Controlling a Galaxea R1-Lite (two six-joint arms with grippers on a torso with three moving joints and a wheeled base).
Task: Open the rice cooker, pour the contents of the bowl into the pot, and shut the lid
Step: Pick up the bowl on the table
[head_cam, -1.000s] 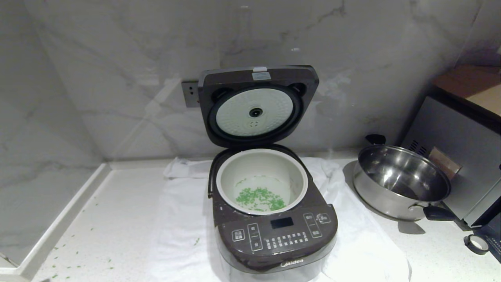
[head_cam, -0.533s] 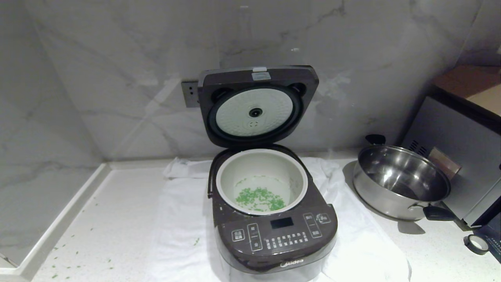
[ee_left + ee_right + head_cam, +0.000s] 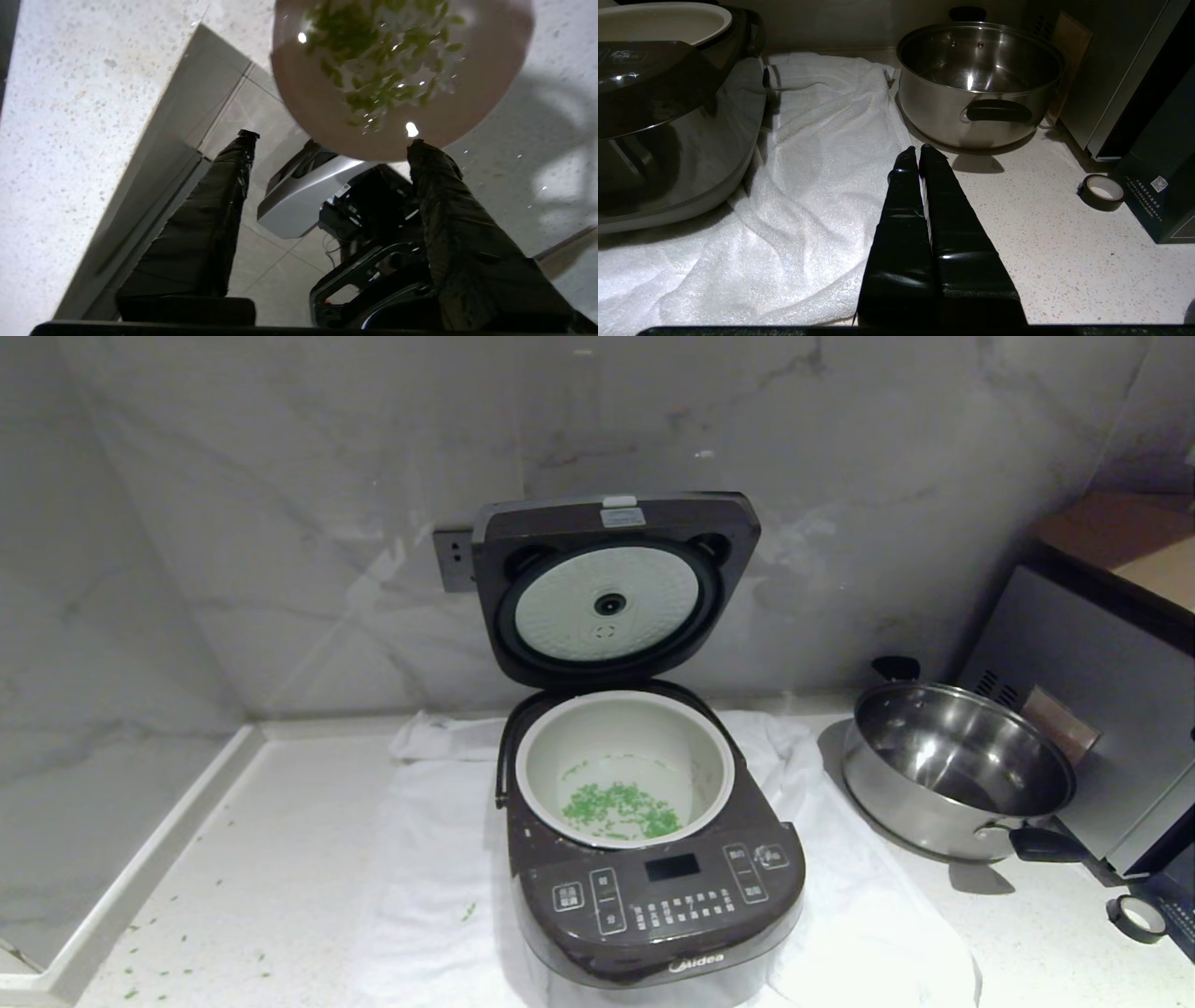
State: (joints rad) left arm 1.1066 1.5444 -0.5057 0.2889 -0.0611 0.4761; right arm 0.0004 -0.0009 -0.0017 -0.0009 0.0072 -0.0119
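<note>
The dark brown rice cooker (image 3: 653, 905) stands on a white towel with its lid (image 3: 611, 518) raised against the wall. Green contents (image 3: 621, 807) lie on the bottom of the pale pot (image 3: 621, 728). Neither arm shows in the head view. In the left wrist view the pink bowl (image 3: 322, 116) sits on the speckled counter near its edge, with green and white bits (image 3: 373, 70) still inside. My left gripper (image 3: 331, 139) is open, with one fingertip (image 3: 420, 151) at the bowl's rim. My right gripper (image 3: 919, 151) is shut and parked in front of the cooker (image 3: 668, 140) and the steel pan.
A shiny steel pan (image 3: 962, 770) with black handles stands right of the cooker, before a grey oven box (image 3: 1102, 709). A tape roll (image 3: 1139, 917) lies at the front right. The white towel (image 3: 429, 877) spreads under the cooker. Green bits (image 3: 168, 952) dot the counter's left.
</note>
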